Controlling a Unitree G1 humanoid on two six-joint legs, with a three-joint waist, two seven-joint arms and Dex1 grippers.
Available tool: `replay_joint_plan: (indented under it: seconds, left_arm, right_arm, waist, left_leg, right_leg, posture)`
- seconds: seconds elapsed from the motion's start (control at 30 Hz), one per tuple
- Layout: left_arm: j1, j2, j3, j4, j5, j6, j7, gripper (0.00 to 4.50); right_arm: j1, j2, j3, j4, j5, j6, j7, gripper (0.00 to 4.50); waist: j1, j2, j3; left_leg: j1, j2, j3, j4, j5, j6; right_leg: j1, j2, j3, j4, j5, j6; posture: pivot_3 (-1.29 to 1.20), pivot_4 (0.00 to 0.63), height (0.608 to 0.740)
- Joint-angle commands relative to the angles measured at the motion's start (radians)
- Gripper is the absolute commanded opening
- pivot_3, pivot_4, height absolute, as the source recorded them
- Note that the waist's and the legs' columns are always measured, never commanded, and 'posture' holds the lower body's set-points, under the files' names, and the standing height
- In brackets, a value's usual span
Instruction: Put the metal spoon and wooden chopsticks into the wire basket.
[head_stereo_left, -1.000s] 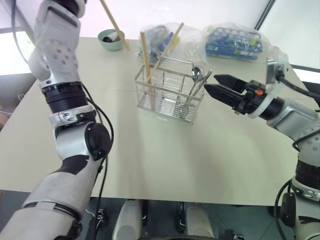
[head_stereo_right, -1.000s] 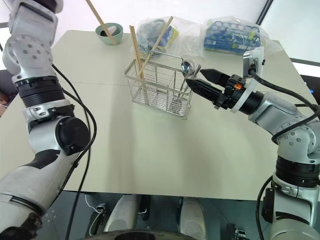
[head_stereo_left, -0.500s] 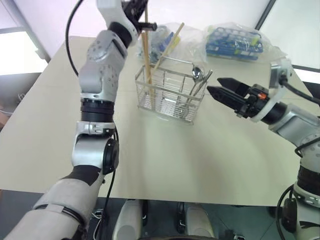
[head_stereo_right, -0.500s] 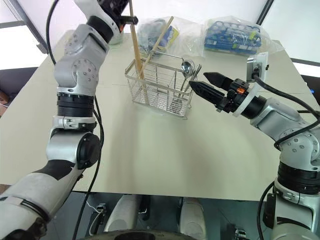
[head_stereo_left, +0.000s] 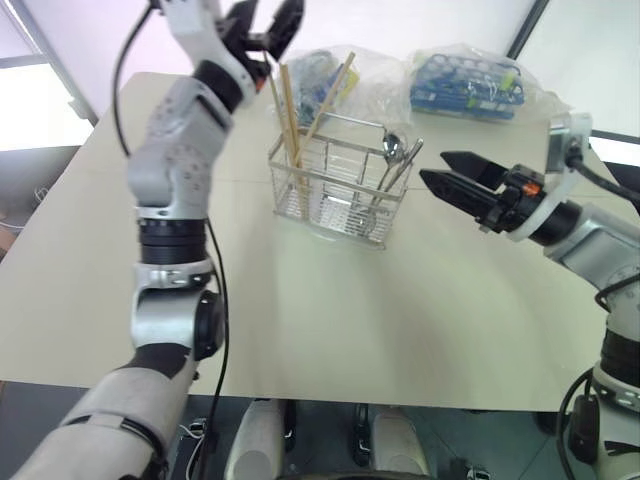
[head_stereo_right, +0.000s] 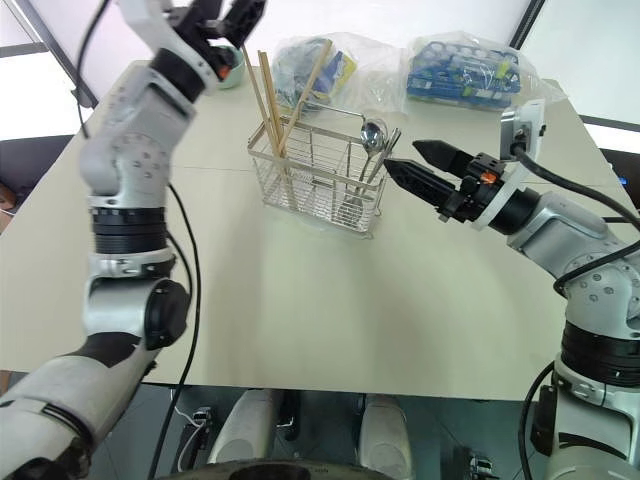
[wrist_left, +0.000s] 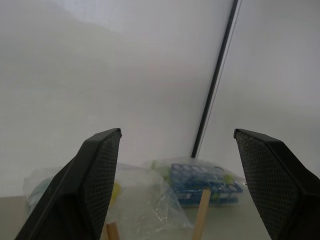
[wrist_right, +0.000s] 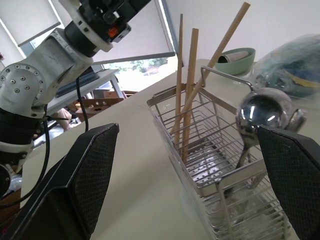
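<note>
Three wooden chopsticks (head_stereo_left: 293, 120) stand in the left end of the wire basket (head_stereo_left: 340, 190), leaning on its rail, and the metal spoon (head_stereo_left: 393, 150) sits bowl-up at the right end. To my eye the job looks done, nothing left loose on the worktop (head_stereo_left: 400, 310). Left gripper (head_stereo_left: 262, 22) hangs above the chopstick tops, jaws spread wide, empty. Right gripper (head_stereo_left: 460, 175) hovers just right of the basket, jaws wide, holding nothing. On the far side: a green bowl (head_stereo_right: 232, 62) and two clear plastic bags (head_stereo_left: 470, 80). Those tall sticks could catch either arm pulling away.
</note>
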Motion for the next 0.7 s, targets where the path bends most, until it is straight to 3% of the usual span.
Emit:
replay_joint_plan:
  seconds: [0.03, 0.2, 0.3, 0.47, 0.7]
  left_arm:
    - [0.005, 0.173, 0.027, -0.082, -0.043, 0.069, -0.151, 3.89]
    - [0.178, 0.518, -0.064, -0.13, -0.007, 0.087, -0.524, 3.89]
    - [0.318, 0.653, -0.084, -0.156, 0.035, 0.013, -0.672, 3.89]
    - [0.426, 0.71, -0.068, -0.214, 0.022, 0.024, -0.744, 3.89]
    - [0.455, 0.703, -0.046, -0.248, 0.015, 0.036, -0.737, 3.89]
  right_arm:
    - [-0.026, -0.066, -0.023, 0.028, -0.04, -0.038, 0.068, 4.5]
    - [-0.001, -0.175, -0.027, 0.111, -0.122, -0.077, 0.194, 4.5]
    - [0.031, -0.23, -0.025, 0.151, -0.169, -0.105, 0.275, 4.5]
    - [0.069, -0.267, -0.028, 0.152, -0.185, -0.113, 0.367, 4.5]
    - [0.065, -0.242, -0.014, 0.12, -0.194, -0.111, 0.39, 4.5]
  waist:
    - [-0.01, 0.0, 0.0]
    - [-0.02, 0.002, 0.0]
    - [-0.017, 0.002, 0.0]
    - [-0.013, 0.001, 0.0]
    - [-0.018, 0.002, 0.0]
  left_leg:
    - [0.0, 0.0, 0.0, 0.0, 0.0, 0.0]
    - [0.001, 0.0, 0.002, -0.001, 0.0, -0.001]
    - [0.001, 0.001, 0.002, -0.001, 0.0, -0.001]
    - [-0.001, 0.001, -0.002, -0.001, -0.001, 0.0]
    - [0.0, 0.002, -0.001, -0.001, -0.001, 0.0]
  right_leg:
    - [0.0, 0.0, 0.0, 0.0, 0.0, 0.0]
    - [0.0, 0.0, 0.0, -0.001, 0.0, 0.0]
    - [0.0, 0.0, 0.0, -0.001, 0.0, -0.001]
    - [0.0, -0.002, 0.0, -0.003, 0.0, -0.001]
    - [-0.001, -0.001, 0.0, -0.001, 0.0, -0.001]
  posture:
    - [0.0, 0.15, 0.708]
    - [0.0, 0.15, 0.708]
    - [0.0, 0.15, 0.708]
    - [0.0, 0.15, 0.708]
    - [0.0, 0.15, 0.708]
